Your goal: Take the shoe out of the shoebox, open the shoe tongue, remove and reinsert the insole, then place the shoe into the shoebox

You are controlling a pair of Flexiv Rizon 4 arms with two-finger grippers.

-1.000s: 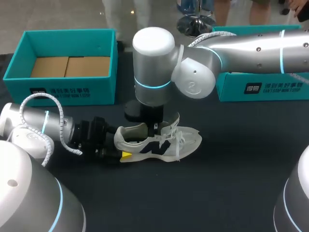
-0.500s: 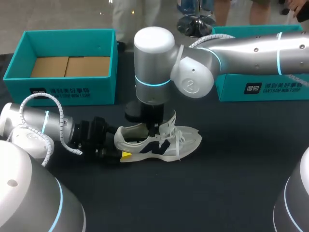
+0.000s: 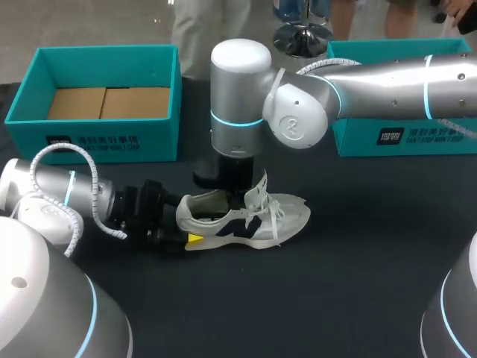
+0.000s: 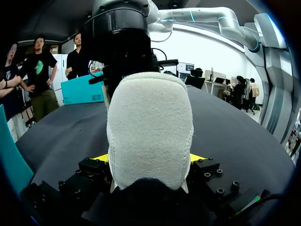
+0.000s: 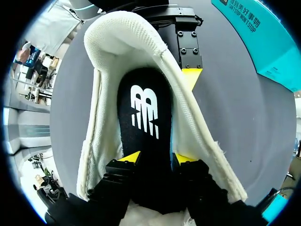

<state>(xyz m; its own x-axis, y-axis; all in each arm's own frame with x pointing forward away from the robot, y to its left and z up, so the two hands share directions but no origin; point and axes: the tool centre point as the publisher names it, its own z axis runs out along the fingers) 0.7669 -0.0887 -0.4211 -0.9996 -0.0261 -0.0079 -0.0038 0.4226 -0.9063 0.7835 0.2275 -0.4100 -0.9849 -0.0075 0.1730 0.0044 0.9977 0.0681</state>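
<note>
Both grippers hold something: left gripper [image 4: 149,159] clamps the shoe [image 3: 253,224] by its heel, mid-frame; right gripper [image 5: 155,160] seemingly pinches the insole [image 5: 143,117] inside it.

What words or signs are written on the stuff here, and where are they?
On the left shoebox, front wall: white print, too small to read.
On the right shoebox, front wall: white print, too blurred.
On the insole inside the shoe: a white logo, no readable words.
</note>
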